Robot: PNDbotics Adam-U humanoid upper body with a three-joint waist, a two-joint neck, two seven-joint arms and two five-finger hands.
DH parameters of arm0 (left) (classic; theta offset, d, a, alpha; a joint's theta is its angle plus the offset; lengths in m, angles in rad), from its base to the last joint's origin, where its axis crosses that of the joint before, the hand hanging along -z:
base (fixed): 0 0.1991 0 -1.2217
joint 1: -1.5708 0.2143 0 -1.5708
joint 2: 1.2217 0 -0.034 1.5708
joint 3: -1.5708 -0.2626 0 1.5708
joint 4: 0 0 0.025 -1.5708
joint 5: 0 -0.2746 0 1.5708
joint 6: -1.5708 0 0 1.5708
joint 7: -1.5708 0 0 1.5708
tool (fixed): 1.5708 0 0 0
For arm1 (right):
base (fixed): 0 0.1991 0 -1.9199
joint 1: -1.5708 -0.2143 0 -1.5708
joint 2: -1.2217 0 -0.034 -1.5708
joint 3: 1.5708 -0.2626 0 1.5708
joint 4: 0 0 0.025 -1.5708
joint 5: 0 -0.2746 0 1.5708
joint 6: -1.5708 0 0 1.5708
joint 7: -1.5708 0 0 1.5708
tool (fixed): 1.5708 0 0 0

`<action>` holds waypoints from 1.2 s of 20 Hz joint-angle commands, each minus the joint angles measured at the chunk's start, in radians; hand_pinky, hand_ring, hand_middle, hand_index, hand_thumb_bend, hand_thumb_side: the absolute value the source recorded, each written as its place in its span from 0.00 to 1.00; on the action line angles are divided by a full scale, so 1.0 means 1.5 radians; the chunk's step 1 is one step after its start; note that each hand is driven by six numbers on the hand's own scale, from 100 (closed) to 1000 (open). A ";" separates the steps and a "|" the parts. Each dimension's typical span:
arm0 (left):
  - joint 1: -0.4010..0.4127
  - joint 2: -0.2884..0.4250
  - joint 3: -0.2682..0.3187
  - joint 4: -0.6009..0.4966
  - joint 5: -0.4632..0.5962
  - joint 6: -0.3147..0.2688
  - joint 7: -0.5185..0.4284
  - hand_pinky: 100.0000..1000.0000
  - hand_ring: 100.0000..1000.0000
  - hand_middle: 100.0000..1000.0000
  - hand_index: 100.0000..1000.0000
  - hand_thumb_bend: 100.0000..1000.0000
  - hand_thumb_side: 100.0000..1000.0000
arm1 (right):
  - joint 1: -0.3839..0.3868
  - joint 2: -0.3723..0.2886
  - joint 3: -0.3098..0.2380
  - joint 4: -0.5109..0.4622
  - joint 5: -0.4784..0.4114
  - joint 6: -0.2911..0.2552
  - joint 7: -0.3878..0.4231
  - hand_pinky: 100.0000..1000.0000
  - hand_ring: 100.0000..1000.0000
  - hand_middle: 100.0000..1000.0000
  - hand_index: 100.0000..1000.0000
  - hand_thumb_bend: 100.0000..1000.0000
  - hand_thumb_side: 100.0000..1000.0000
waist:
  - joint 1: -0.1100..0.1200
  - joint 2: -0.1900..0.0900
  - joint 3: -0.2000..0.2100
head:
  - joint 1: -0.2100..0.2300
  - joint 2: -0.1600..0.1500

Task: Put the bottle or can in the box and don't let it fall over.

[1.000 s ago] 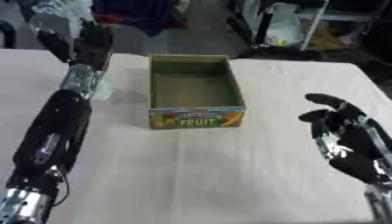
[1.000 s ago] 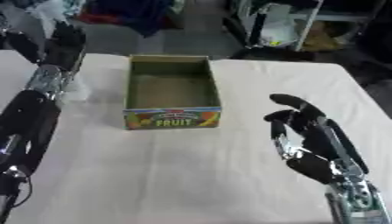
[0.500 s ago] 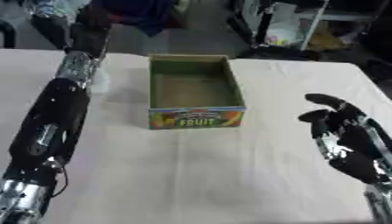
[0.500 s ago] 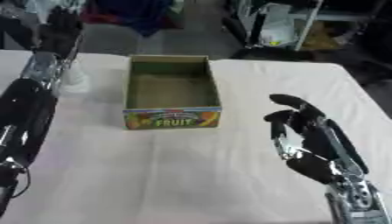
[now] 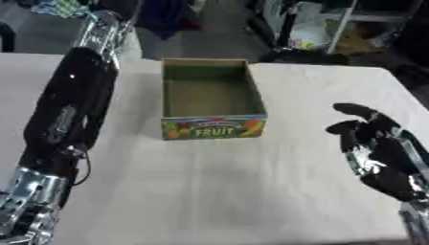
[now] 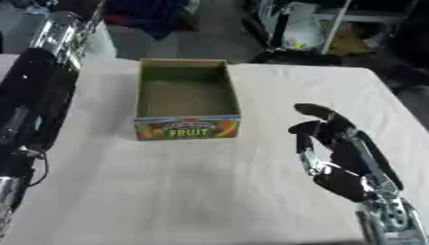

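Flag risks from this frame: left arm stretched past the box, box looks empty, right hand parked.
1. The left arm runs close along the box; swinging in toward it could shove the box.
2. The left hand lies beyond the view's top edge, so neither its grip nor any bottle can be checked.
3. The right hand is held open above the table, too far from the box to steady it.

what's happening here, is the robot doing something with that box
The fruit box stands open and empty in the middle of the table. The robot's left arm stretches up past the table's far left edge, its robot hand out of view. The right robot hand rests idle at the lower right, fingers relaxed. No bottle or can shows inside, so nothing is in the box.
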 commanded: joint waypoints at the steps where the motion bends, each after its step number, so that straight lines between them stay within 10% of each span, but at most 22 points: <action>1: -0.020 -0.031 -0.028 -0.033 -0.015 0.028 -0.003 0.00 0.00 0.06 0.97 0.57 0.68 | -0.010 0.000 0.002 -0.006 -0.006 -0.002 0.006 0.75 0.66 0.82 0.80 0.00 0.18 | 0.000 -0.012 -0.006 | 0.006 0.001; 24: 0.129 -0.136 -0.084 0.099 -0.168 0.129 0.000 0.00 0.00 0.06 0.97 0.70 0.89 | -0.007 0.003 0.000 -0.001 0.009 -0.001 0.011 0.75 0.65 0.81 0.79 0.00 0.17 | 0.001 -0.006 -0.009 | -0.007 -0.009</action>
